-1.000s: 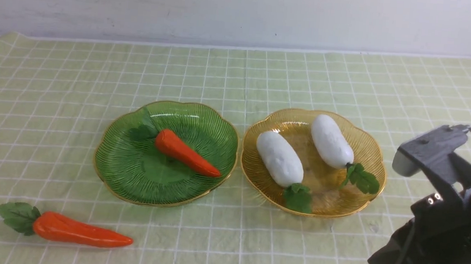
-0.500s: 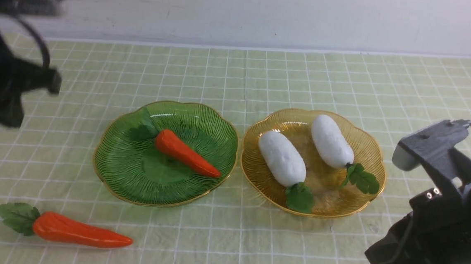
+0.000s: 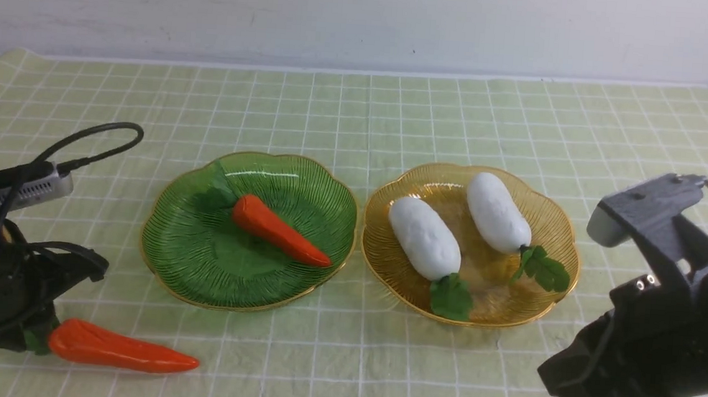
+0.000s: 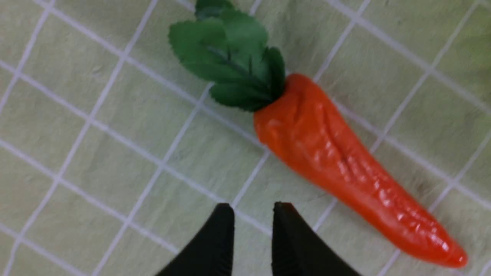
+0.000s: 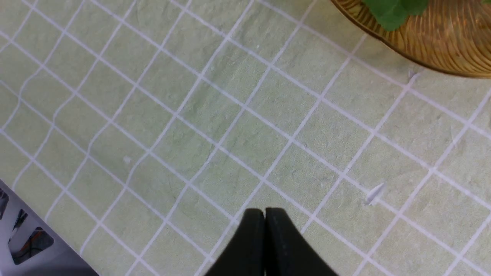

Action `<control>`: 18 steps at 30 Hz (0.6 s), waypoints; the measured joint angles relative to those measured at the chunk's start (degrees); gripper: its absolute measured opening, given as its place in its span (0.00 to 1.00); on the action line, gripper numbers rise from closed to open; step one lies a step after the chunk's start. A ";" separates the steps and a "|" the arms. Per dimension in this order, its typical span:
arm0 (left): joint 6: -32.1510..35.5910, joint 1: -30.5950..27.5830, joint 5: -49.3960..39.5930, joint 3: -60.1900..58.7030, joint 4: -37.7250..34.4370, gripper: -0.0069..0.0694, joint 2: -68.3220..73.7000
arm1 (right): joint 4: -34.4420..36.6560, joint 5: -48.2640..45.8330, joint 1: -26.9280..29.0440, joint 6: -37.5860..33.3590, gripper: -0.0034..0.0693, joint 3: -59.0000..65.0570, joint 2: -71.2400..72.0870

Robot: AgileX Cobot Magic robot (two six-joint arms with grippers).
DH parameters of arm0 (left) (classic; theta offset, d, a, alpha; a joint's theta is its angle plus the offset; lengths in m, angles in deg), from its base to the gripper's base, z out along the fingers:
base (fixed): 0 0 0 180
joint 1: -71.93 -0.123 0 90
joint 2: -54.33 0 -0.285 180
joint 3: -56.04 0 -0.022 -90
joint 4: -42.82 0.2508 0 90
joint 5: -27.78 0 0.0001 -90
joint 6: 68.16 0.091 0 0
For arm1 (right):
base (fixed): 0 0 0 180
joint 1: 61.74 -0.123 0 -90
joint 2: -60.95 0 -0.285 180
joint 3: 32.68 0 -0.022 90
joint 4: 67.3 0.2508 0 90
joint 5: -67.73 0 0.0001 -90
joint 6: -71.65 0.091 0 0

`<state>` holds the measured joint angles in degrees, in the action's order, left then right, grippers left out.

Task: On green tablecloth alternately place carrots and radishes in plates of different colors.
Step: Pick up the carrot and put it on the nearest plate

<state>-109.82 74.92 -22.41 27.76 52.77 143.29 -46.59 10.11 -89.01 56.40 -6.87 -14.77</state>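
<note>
The left jaws are parted over the tablecloth (image 4: 161, 203) beside the loose carrot (image 4: 337, 165) — presumably for its grasping — while the right are pressed together, unneeded.

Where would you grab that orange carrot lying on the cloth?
I'd grip the carrot from above, around its thick part near the leaves, pincer fingers across its width: it lies flat, and its other end tapers.

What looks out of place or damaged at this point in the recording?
One toy carrot lies outside the plates, on the green tablecloth, likely just awaiting its turn. Otherwise nothing stands out: no visible spill or damage.
</note>
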 joint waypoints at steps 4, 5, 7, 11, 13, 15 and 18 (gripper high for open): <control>-3.60 0.00 5.06 0.00 2.31 0.50 2.47 | 0.25 0.04 0.00 0.06 0.03 0.00 0.00; -4.80 0.00 5.87 0.00 2.76 0.54 3.10 | 0.25 0.04 0.00 0.06 0.03 0.00 0.00; -6.74 0.00 7.16 0.00 3.06 0.62 4.34 | 0.25 0.04 0.00 0.06 0.03 0.00 0.00; -8.35 0.00 9.25 0.00 3.11 0.73 6.96 | 0.25 0.11 0.00 0.06 0.03 0.00 0.00; -8.54 0.00 9.83 0.00 3.12 0.75 8.00 | 0.25 0.11 0.00 0.06 0.03 0.00 0.00; -8.60 0.00 10.06 0.00 3.18 0.76 9.45 | 0.25 0.11 0.00 0.06 0.03 0.00 0.00; -8.54 0.00 10.06 0.00 3.24 0.76 11.47 | 0.25 0.12 0.00 0.06 0.03 0.00 0.00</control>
<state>-118.36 74.92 -12.35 27.76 56.01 154.76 -46.34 10.23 -89.01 56.45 -6.87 -14.77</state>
